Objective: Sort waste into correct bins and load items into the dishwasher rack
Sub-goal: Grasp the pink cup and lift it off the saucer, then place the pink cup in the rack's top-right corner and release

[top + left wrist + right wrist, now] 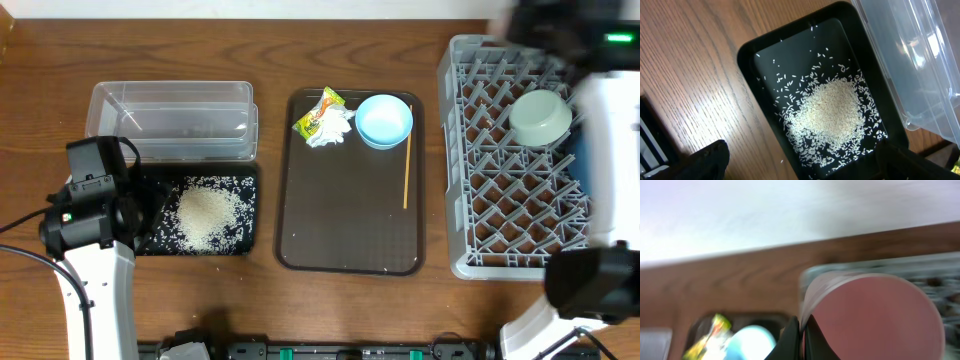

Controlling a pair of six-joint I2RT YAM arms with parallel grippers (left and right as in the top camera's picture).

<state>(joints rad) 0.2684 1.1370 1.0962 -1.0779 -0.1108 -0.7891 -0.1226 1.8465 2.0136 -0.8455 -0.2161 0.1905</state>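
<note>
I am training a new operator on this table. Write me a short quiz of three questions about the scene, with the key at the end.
1. True or false: the wooden stick lies on the brown serving tray.
2. What is the right hand shut on?
A) a mint bowl
B) the pink cup
C) a snack wrapper
3. Fill in the gap: the rice lies in the ____.

Key
1. True.
2. B; its fingers pinch the cup's wall.
3. black tray, beside the clear tub.
</note>
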